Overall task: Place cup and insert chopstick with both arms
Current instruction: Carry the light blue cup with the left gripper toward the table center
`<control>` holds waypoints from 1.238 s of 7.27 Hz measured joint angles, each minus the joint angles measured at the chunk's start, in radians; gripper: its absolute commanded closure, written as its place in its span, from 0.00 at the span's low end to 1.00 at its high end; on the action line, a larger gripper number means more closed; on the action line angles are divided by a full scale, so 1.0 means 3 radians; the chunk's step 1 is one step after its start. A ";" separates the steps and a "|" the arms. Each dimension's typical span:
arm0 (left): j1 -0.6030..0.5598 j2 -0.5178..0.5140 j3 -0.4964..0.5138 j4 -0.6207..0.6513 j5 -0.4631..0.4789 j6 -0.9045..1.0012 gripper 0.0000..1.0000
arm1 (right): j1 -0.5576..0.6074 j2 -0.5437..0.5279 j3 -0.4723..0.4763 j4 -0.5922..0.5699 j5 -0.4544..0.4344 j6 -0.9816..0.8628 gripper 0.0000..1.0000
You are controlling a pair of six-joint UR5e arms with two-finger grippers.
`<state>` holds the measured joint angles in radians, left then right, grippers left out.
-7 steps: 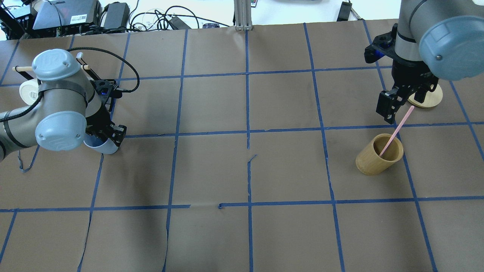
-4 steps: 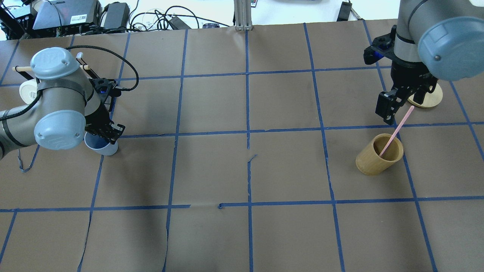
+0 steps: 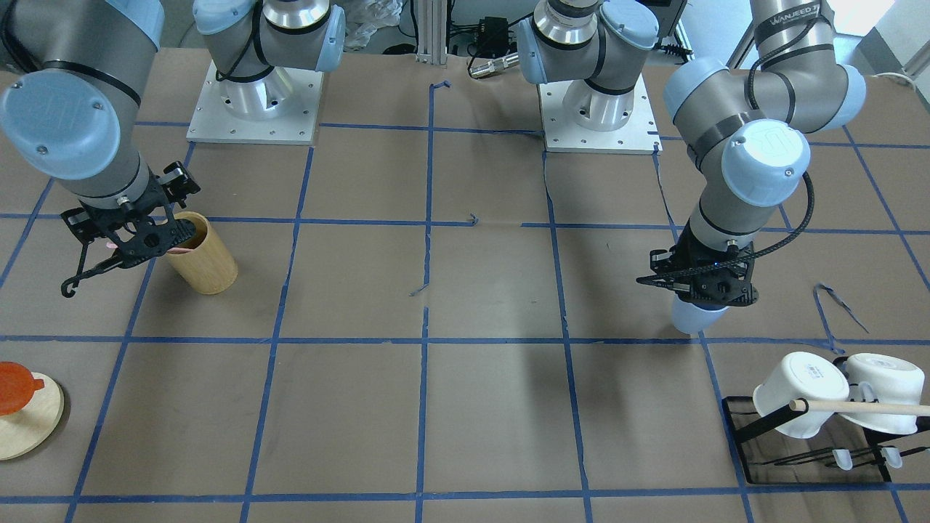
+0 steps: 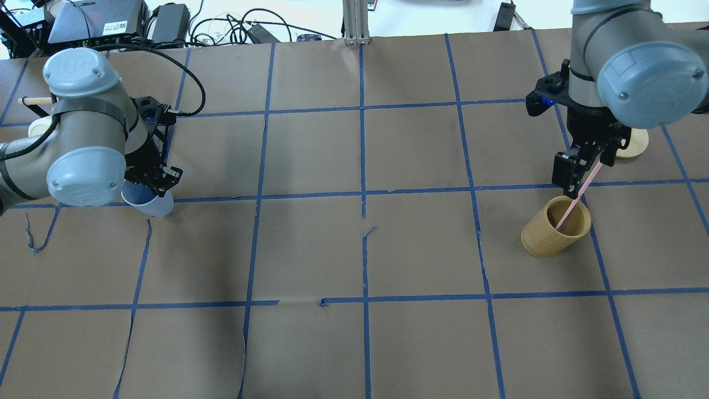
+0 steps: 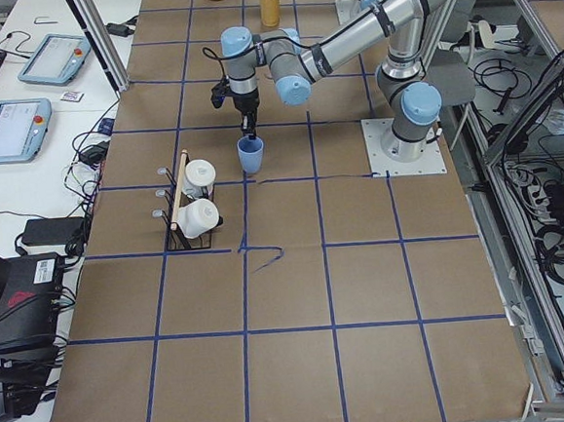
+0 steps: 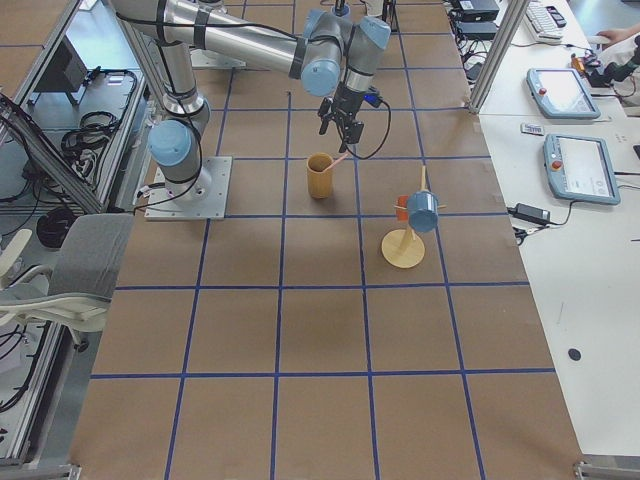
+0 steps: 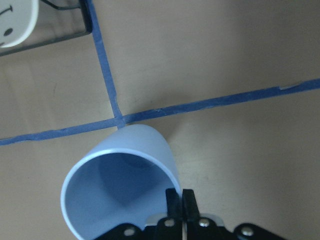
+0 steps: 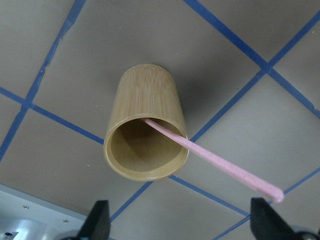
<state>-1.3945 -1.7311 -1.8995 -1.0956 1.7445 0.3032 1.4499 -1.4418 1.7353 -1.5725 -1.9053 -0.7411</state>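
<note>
My left gripper (image 4: 160,185) is shut on the rim of the light-blue cup (image 4: 148,204) and holds it tilted at the table's left side. In the left wrist view the fingertips (image 7: 172,197) pinch the cup's wall (image 7: 135,150). I cannot tell whether its base touches the paper. My right gripper (image 4: 579,166) is open just above the tan wooden cylinder (image 4: 554,227). The pale-pink chopstick (image 4: 573,202) leans in that cylinder. In the right wrist view the stick (image 8: 215,160) rises out of the cylinder (image 8: 147,120), and its top end lies close to one finger (image 8: 265,220).
A black rack (image 3: 755,450) with white mugs (image 3: 795,392) and a beige wooden rod (image 3: 864,408) stands beyond the left arm. A round wooden stand (image 3: 29,425) with an orange piece (image 3: 14,378) sits past the right gripper. Blue tape lines grid the brown paper.
My left gripper has closed on the cup and risen a little. My right gripper has come down closer to the cylinder, beside the chopstick's top end.
</note>
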 measured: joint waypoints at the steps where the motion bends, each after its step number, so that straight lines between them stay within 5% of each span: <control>1: -0.0166 -0.0010 0.0135 -0.0171 -0.0107 -0.0446 1.00 | -0.0004 0.0002 0.0051 -0.0039 -0.0052 -0.0119 0.17; 5: -0.0944 -0.0161 0.0570 -0.0417 -0.0564 -0.2331 1.00 | -0.0071 -0.0022 0.0001 -0.0293 -0.0213 -0.0278 0.12; 9: -0.1859 -0.0367 0.0624 -0.0386 -0.0752 -0.3510 1.00 | -0.0240 0.0108 -0.0174 -0.0336 -0.0157 -0.0151 0.13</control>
<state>-1.9521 -1.8412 -1.7123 -1.2112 1.5188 -0.7497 1.3778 -1.4095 1.6830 -1.6731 -1.9522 -0.7865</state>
